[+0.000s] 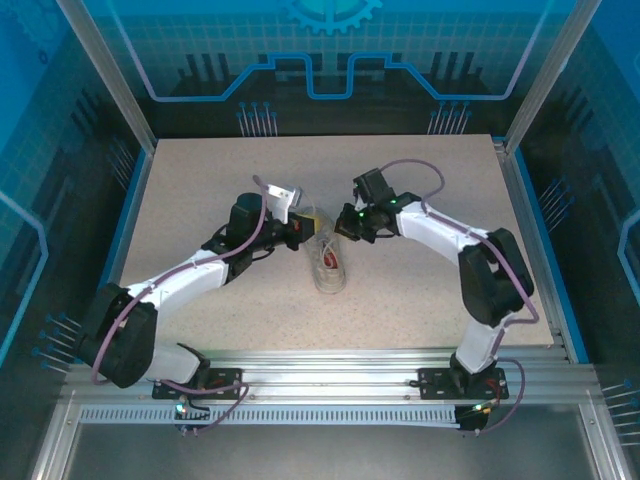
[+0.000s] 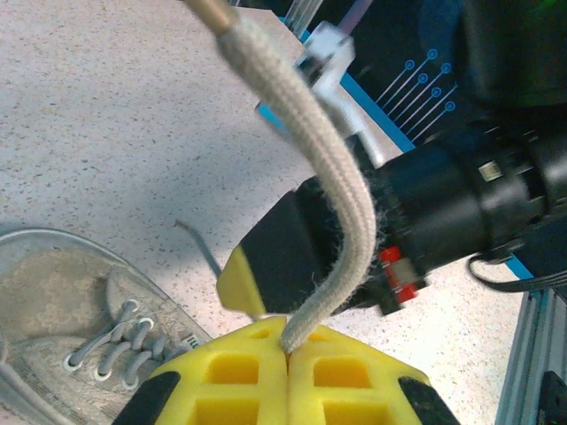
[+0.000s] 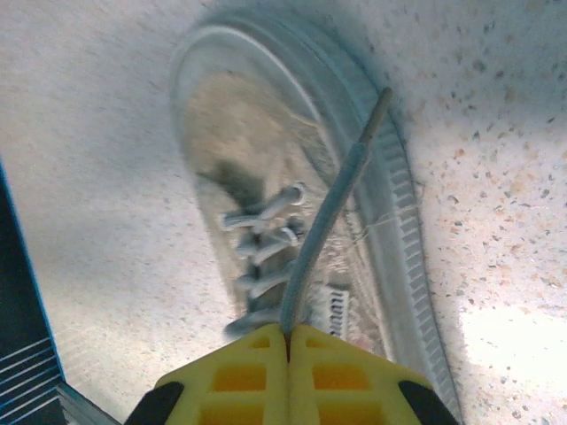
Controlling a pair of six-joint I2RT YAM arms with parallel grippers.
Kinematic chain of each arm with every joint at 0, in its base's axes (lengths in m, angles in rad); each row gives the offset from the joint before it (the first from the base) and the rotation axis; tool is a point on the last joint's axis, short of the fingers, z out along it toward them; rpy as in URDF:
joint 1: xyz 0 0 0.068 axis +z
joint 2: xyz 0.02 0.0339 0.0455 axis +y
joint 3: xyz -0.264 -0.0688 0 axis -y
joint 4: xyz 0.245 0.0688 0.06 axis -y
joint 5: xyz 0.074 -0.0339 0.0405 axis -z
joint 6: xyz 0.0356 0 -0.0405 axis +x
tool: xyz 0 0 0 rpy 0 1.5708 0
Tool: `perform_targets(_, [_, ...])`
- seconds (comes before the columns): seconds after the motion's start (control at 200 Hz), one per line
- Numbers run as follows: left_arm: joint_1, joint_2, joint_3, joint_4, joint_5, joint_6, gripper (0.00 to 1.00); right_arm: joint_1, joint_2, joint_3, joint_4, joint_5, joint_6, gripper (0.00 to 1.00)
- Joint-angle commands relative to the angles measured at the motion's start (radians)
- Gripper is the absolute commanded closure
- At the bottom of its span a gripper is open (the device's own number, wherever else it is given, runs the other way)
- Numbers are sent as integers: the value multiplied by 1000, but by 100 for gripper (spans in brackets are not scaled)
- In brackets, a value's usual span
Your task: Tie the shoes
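I record a speckled beige table (image 1: pixel 200 190), bordered on both sides by a blue edge strip (image 1: pixel 128 215), fronted by aluminium rails (image 1: pixel 330 365), and enclosed by blue-patterned translucent panels (image 1: pixel 330 60) on slanted metal posts (image 1: pixel 105 70).

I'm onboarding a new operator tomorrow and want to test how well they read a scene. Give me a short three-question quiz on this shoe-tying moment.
1. True or false: the left gripper is open.
2. What does the right gripper pinch? A) a lace B) the sole C) nothing
3. Fill in: the number of sneakers on the table is ___.

Key: 1 false, it is shut on a lace; 2 A; 3 one.
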Motion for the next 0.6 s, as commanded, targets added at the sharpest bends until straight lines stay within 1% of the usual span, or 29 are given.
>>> perform_targets(0.0, [-14,-29,46,3,34,-9,100,5,-94,-42,88,64,5,100])
perform_targets(0.215, [-32,-17,58,73,35,-67,100,23,-182,-51,164,75,-59,100])
perform_targets(0.33, [-33,-21,38,135,25,-98,100,33,-197,-43,211,50,-72,100])
perform_targets(0.49, [-34,-44,-4,195,-21,-109,100,59,-194,-21,276,6,-65,100])
perform_targets(0.595, [-34,-47,-26,218,-58,-132,100,76,-208,-20,308,-1,-65,100])
